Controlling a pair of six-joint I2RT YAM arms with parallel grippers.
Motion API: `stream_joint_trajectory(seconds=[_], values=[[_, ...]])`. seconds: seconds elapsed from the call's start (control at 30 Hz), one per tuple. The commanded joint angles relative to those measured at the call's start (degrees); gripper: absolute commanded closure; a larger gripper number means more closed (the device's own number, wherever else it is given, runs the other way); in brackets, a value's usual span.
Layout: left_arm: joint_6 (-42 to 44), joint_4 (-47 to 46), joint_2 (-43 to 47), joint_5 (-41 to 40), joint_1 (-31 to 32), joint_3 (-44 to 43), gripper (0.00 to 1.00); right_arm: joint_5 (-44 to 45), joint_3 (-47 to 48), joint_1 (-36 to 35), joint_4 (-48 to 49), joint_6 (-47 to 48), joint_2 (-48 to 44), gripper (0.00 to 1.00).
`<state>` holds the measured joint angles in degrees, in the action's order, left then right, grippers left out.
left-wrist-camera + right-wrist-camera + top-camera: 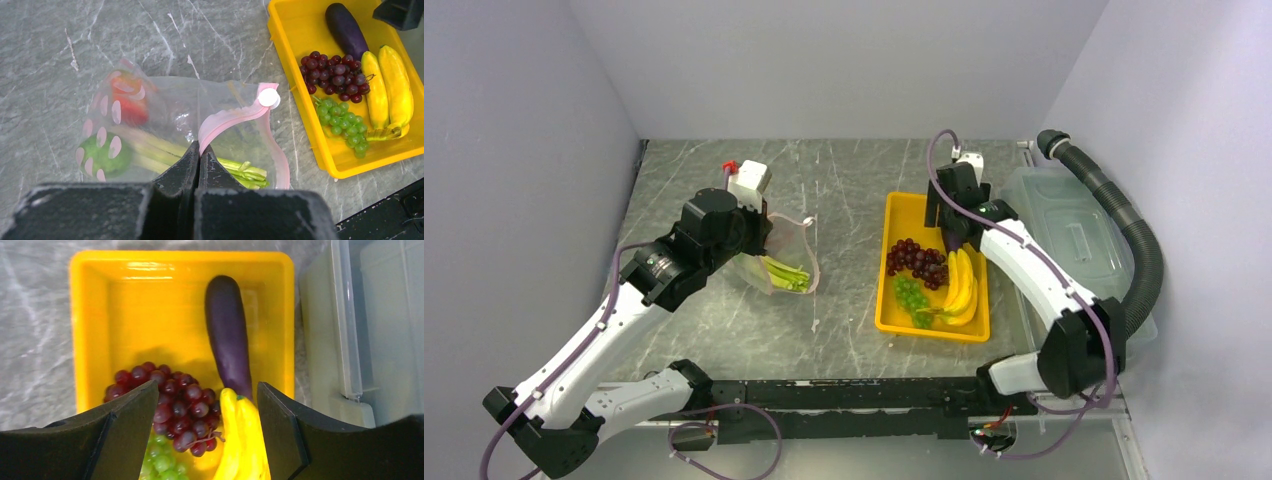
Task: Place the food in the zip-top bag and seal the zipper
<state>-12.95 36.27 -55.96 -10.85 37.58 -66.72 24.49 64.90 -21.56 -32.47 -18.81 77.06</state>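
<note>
- My left end effector [200, 149] is pinched fully closed on the pink zipper strip [230, 117] of the bag [170, 100]. The bag lies on the tabletop [844, 180] to the left of the yellow tray [87, 315], with the celery [245, 172] inside it.
- That pinch holds only a thin bit of slick strip. If it slips, I expect the floppy mouth to fall flat, and nothing more would go in.
- My right end effector [205, 392] has its jaws spread wide and holds nothing. It hovers over the tray just above the spot where the purple grapes [170, 405], bananas [240, 440] and eggplant [227, 330] crowd together.
- Coming down here, a finger could land on the bananas or wedge against the eggplant. I might grab two things at once, or shove the tray.
- The grapes are lumpy and loose, so a shallow grip may drop them on the way over. The green grapes [345, 122] would likely be the same.
- The bag mouth looks narrow. A bulky piece could catch the lip and drag the bag out of my left grip.
- The celery tips lie close to the strip, and anything across it would stop the seal from closing.
</note>
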Motion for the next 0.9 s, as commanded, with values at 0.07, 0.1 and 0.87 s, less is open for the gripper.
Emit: stream_joint_trajectory(seconds=[0.07,0.1,0.87], values=[[-0.4,-1.5,1.0,-0.2,-0.2,-0.5,1.0,-3.9,-0.7,6.3,3.9,0.4,6.8,0.23],[-0.4,-1.5,0.9,-0.2,-0.1,-0.4,1.0,-4.5,-0.8,7.1,4.5,0.3,8.0,0.22],[-0.3,-1.5,0.9,-0.7,-0.1,-0.5,1.0,-9.1,0.9,12.1,9.6,1.1,24.9,0.2]])
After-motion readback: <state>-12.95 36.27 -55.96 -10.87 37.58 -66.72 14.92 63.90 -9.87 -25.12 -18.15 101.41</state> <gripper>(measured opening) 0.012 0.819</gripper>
